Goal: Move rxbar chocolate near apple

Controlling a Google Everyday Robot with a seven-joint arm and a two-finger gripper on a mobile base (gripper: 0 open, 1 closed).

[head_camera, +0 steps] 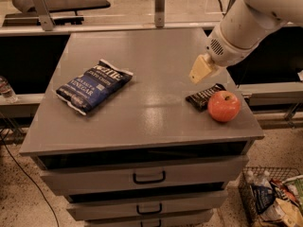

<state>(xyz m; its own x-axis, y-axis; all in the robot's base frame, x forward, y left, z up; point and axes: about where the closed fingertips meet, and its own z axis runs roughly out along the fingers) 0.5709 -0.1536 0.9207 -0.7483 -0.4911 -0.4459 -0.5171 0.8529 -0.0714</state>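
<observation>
The rxbar chocolate (204, 96), a small dark bar with pale lettering, lies flat on the grey cabinet top (151, 60) near its right edge. Its right end touches the orange-red apple (224, 106), which stands just in front and to the right of it. My gripper (200, 71), with pale fingers on a white arm, hangs open and empty a little above and behind the bar, apart from both bar and apple.
A large blue chip bag (93, 85) lies on the left half of the cabinet top. Drawers with dark handles (149, 177) run down the cabinet front. A wire basket of packets (274, 197) stands on the floor at the lower right.
</observation>
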